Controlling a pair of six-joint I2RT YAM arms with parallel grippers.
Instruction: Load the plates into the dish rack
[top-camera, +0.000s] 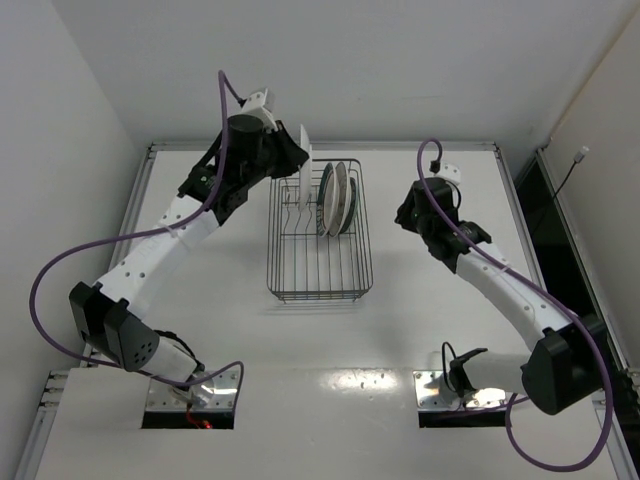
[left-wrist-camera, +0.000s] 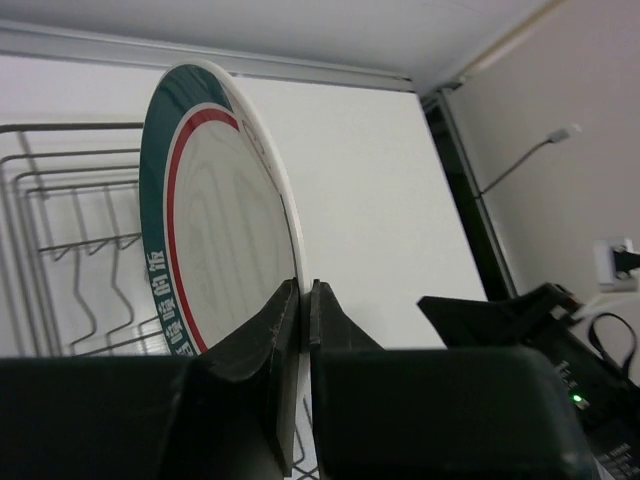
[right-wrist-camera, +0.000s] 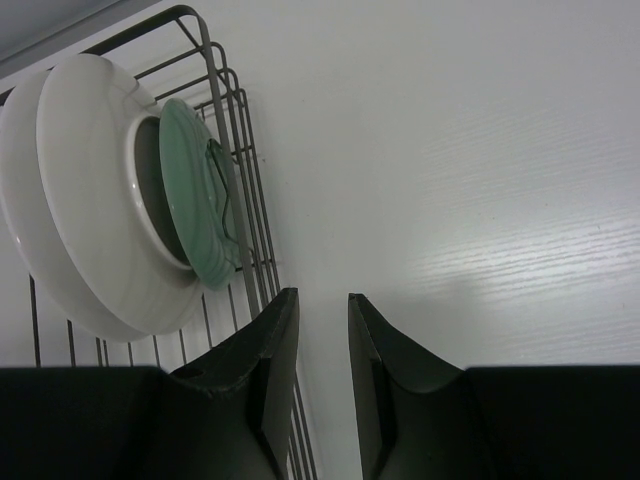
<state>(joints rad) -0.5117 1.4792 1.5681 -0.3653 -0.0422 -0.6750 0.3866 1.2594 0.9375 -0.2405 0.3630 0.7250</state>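
Left gripper (left-wrist-camera: 305, 300) pinches green-and-red rimmed plate (left-wrist-camera: 220, 230) upright over the dish rack (top-camera: 318, 296) far-left corner. Lower straight between prongs, staying vertical, clear of racked plates (top-camera: 336, 197). Right gripper (right-wrist-camera: 318, 310) parted, empty, beside rack.

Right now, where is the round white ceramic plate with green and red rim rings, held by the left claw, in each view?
Top external: the white plate with green and red rim rings stands edge-on at the far left corner of the dark wire dish rack.
Left wrist: it fills the centre-left, pinched in the left claw.
Right wrist: not in it.
Shared landmark: the dish rack, in all three.
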